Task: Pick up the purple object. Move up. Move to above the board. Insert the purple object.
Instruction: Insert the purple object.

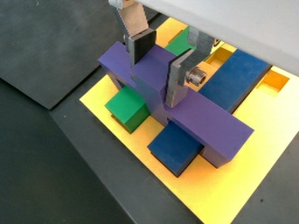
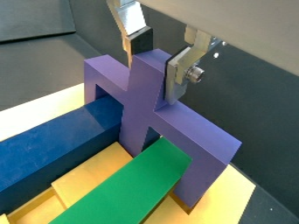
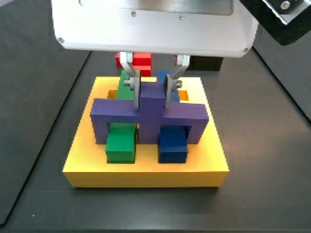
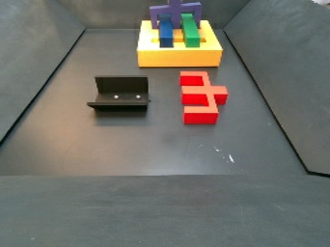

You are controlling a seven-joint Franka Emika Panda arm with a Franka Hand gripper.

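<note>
No brand, label or writing can be read on any piece. The pincer (image 1: 160, 59) stands over the yellow board (image 3: 145, 169), its silver fingers (image 2: 181, 70) on either side of the raised middle stub of the purple object (image 3: 149, 113), though whether the pads press on it cannot be told; that piece sits across the green bar (image 3: 122, 140) and the blue bar (image 3: 174, 142), its legs down at the board's outer sides. The board lies at the far end of the dark floor (image 4: 154, 150), near the walls, while the red stepped block (image 4: 199, 97) and the fixture (image 4: 120, 94) stand well apart from it with open floor around them.
</note>
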